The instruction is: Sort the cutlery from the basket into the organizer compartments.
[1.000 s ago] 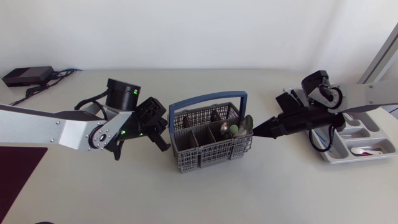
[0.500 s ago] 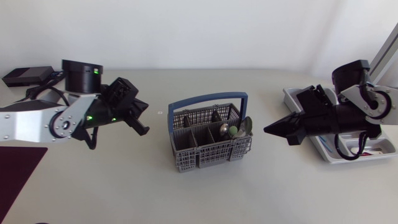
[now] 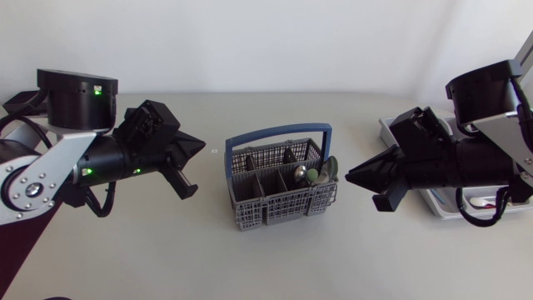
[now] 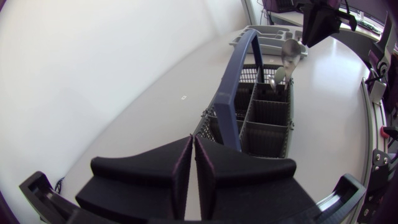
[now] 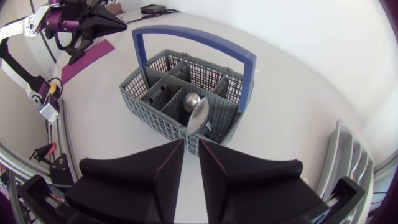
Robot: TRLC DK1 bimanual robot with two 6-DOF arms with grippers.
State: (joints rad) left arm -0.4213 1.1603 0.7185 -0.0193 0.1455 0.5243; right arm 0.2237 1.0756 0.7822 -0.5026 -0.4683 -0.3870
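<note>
A grey cutlery basket [image 3: 275,212] with a blue handle [image 3: 279,132] stands mid-table. Two spoons [image 3: 325,171] lean in its right front compartment, also visible as spoons [image 5: 198,115] ahead of my right gripper. My left gripper [image 3: 198,146] hangs left of the basket, raised, shut and empty; its own view shows the fingers [image 4: 177,168] almost touching, with the basket [image 4: 261,134] ahead. My right gripper [image 3: 350,177] hovers right of the basket, pointing at it, its fingers [image 5: 168,165] a narrow gap apart with nothing between them. The grey organizer [image 3: 466,207] lies at the right, mostly hidden by my right arm.
A dark purple mat [image 3: 17,242] lies at the front left edge of the table. The organizer [image 5: 348,162] sits beside my right gripper, near the table's edge. Bare table surface surrounds the basket in front and behind.
Both arms have drawn back from the basket and risen, left arm leftwards and right arm rightwards. The right gripper's fingers have parted slightly.
</note>
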